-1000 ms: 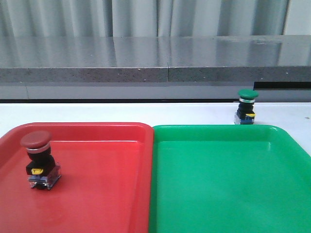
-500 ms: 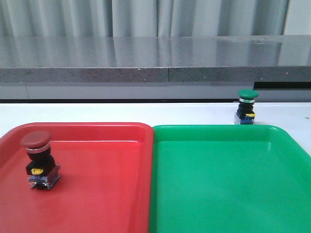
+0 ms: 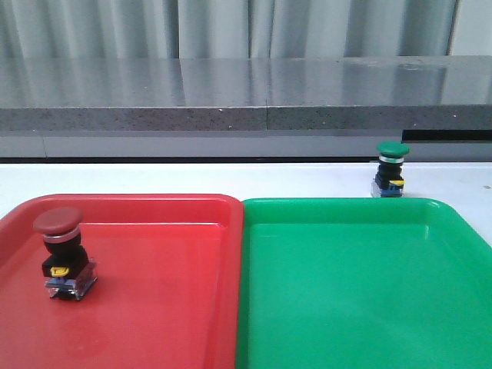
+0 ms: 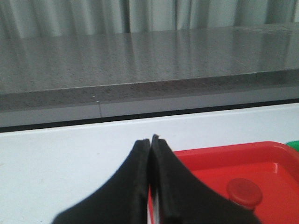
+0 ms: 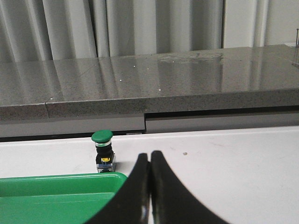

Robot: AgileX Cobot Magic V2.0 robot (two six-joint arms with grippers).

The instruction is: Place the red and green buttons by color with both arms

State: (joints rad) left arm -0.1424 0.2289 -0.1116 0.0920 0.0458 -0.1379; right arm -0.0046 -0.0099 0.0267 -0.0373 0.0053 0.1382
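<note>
Inventory, placed relative to green tray (image 3: 361, 284). Red button (image 3: 63, 254): upright inside red tray (image 3: 177, 231), which touches the green tray's left edge. Green button (image 3: 390, 170): upright on white counter (image 3: 231, 178), just beyond the tray's far rim, not yet sorted. Left gripper (image 4: 151, 140): fingers pressed together, empty. Right gripper (image 5: 149, 156): fingers pressed together, empty, short of the green button.

Risk: unopened fingers could topple the top-heavy green button; the raised rim may catch its base.

Hidden: both arms absent from front view; trays cropped.
</note>
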